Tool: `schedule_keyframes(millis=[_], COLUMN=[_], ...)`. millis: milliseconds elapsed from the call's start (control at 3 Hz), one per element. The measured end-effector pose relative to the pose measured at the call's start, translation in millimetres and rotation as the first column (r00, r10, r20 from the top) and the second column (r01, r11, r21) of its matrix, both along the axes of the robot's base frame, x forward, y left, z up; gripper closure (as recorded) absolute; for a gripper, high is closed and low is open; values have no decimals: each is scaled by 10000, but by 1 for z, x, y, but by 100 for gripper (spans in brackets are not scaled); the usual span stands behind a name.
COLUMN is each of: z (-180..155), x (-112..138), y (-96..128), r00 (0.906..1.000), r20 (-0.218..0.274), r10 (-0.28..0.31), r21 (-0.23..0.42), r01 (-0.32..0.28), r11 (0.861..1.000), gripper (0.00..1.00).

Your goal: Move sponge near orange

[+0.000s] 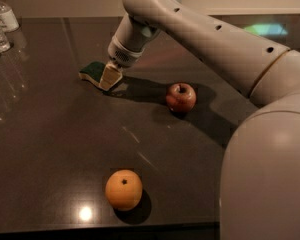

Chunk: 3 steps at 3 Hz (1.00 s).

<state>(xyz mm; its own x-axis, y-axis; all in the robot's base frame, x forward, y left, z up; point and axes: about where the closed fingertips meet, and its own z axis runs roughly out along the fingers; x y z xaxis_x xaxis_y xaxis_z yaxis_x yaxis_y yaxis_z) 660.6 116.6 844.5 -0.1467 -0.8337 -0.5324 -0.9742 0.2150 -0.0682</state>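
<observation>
The sponge [93, 70], dark green on top with a pale edge, lies on the dark table [50, 134] at the back left. My gripper [110, 77] comes down from the arm and sits at the sponge's right end, touching or covering it. The orange [123, 189] rests near the table's front edge, well in front of the sponge and apart from the gripper.
A red apple [180, 97] stands right of the gripper, in the arm's shadow. Clear plastic bottles [1, 21] stand at the far left corner. My arm's large body [270, 159] fills the right side. The table's front edge runs just below the orange.
</observation>
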Motion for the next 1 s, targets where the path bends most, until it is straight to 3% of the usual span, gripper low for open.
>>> schedule_keyframes(millis=[333, 667, 1000], z=[12, 29, 35], x=[-17, -56, -97], y=[-8, -21, -33], r00=[9995, 9950, 9830], r20=[-239, -509, -542], r10=[200, 859, 1751], r21=[346, 743, 719], r01=[-192, -820, -1711], r11=[9992, 9939, 9826], gripper=[87, 100, 100])
